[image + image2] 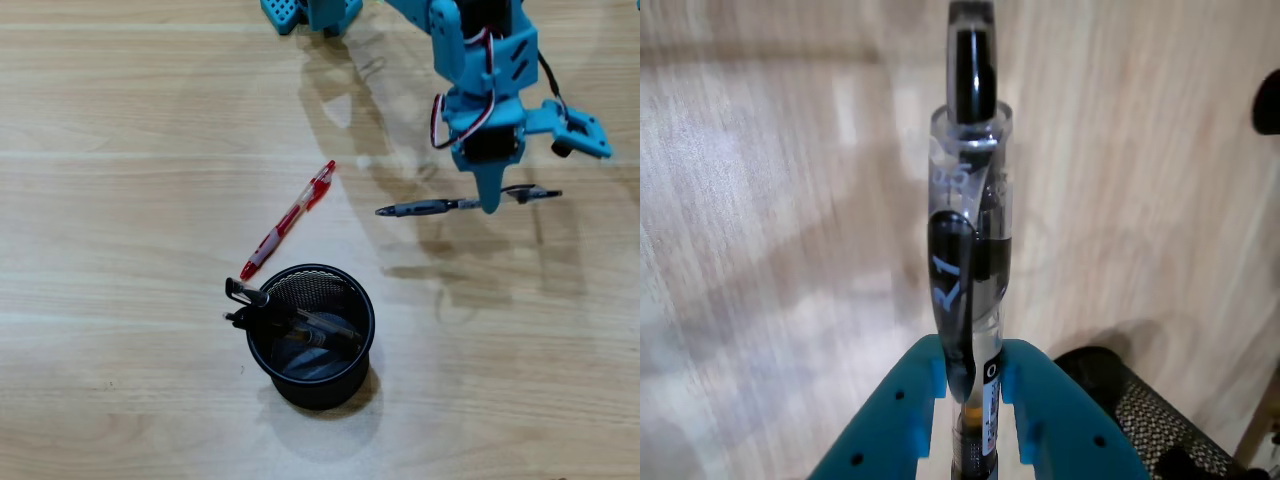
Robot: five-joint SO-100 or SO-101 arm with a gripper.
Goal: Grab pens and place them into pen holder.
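I am carrying the black pen [455, 205] crosswise above the table, up and right of the mesh pen holder [312, 337] in the overhead view; to drop it cleanly I am planning to centre over the rim and tip it upright before release. The gripper [973, 385] fingers [915, 405] are pinching the barrel tightly. A red pen [288, 220] is lying just beside the holder.

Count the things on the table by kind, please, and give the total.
Black pens: 3, one held in the jaws, two in the holder
Red pens: 1
Pen holders: 1
Total: 5
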